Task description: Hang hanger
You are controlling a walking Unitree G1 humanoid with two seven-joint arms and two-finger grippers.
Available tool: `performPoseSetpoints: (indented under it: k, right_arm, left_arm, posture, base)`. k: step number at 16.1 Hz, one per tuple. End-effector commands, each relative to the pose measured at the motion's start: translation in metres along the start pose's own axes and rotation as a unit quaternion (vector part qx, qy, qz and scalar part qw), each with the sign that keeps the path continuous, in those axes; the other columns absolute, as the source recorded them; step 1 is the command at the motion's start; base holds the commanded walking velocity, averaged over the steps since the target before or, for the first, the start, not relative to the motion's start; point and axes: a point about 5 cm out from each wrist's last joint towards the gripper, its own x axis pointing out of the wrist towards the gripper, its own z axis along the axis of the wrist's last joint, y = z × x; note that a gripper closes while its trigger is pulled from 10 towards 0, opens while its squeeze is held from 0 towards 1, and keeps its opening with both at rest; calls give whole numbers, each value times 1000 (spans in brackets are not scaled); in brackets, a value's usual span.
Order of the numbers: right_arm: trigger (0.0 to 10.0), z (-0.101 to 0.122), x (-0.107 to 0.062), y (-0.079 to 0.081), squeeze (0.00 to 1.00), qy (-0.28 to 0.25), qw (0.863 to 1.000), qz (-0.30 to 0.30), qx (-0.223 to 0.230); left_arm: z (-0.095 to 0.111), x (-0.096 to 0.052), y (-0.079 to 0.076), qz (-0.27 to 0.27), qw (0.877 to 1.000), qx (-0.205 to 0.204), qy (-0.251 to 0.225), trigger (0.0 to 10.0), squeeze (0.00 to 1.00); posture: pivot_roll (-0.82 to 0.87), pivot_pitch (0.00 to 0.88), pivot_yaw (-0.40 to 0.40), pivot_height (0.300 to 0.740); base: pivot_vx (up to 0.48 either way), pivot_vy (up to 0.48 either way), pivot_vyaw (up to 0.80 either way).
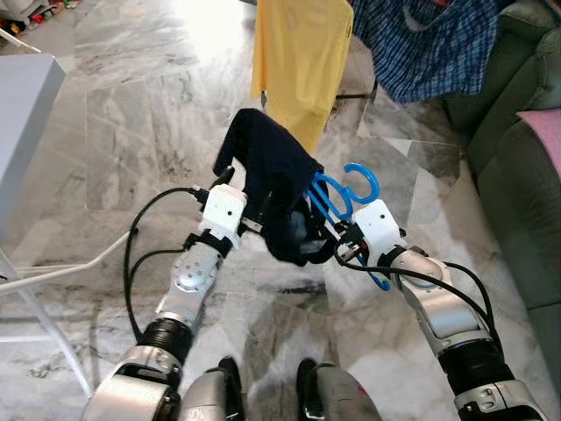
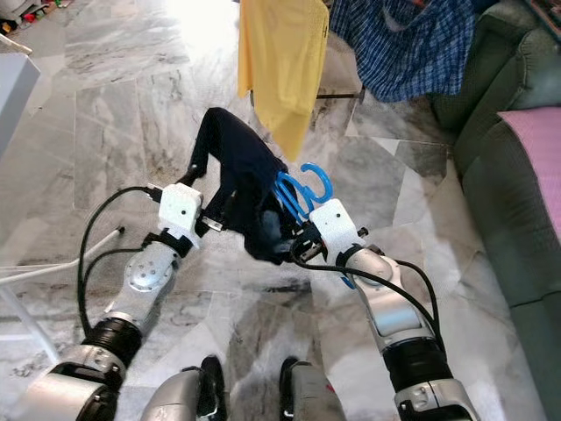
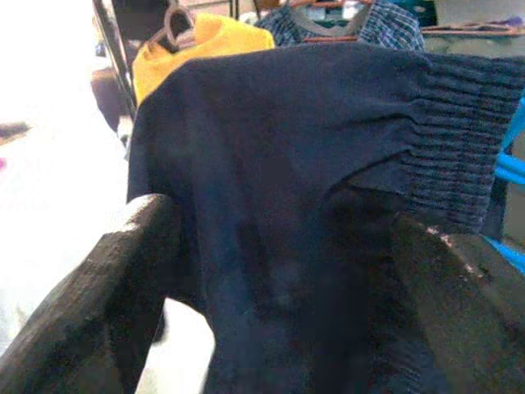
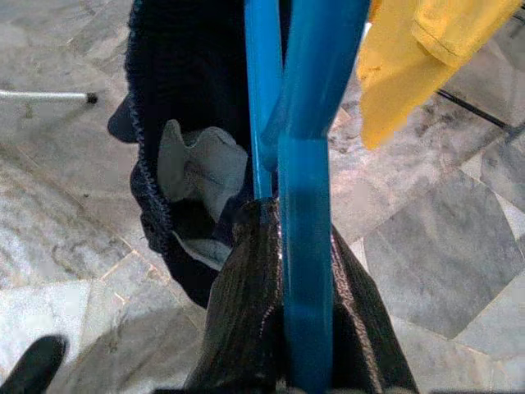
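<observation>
While both arms are raised in front of the robot's body, the items stand as follows.

Blue plastic hanger: clamped between the two black fingers of the right gripper, which are closed on its bars; the hook points up and away from the robot, probably so it can be offered to a rail.

Navy garment, ribbed at the hem: draped over the hanger and bunched between the two grippers, off the floor.

Left gripper: fingers spread apart, one on each side of the navy fabric; whether they touch it cannot be told. It seems to be steadying or spreading the cloth.

Yellow shirt and blue checked shirt: already hanging on a rack just beyond the hanger, the likely destination.

Marble floor; green sofa to the right; white frame to the left.

Status: hanger carried, not yet hung.
</observation>
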Motion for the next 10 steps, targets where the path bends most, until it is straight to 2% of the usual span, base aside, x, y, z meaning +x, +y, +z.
performPoseSetpoints:
  k: [1,4,6,8,9,10]
  right_arm:
    - [0,5,-2,2,0,-20,999,21,-19]
    - [0,5,-9,0,0,-24,997,56,-40]
    - [0,3,-12,1,0,-25,996,70,-47]
    - [0,3,-16,5,0,-30,993,96,-54]
    - [0,1,-19,8,0,-28,991,113,-64]
    - [0,0,-21,10,0,-26,990,121,-67]
  left_arm:
    - [1,-1,-2,-33,998,43,-8,10000,1000]
    - [7,-3,2,-88,990,102,-29,10000,1000]
    - [9,-5,4,-131,979,150,-39,10000,1000]
    - [9,-5,11,-146,972,183,-35,10000,1000]
    - [10,-5,14,-164,963,209,-40,10000,1000]
    - [11,-5,15,-170,961,215,-42,10000,1000]
  posture:
    - [-150,169,-46,740]
    - [-144,180,-20,740]
    - [-135,189,-7,740]
    - [-135,195,6,740]
    - [-137,199,11,740]
    - [-138,200,12,740]
  base:
    - [0,0,0]
    - [0,0,0]
    - [0,0,0]
    - [0,0,0]
    - [0,0,0]
    - [0,0,0]
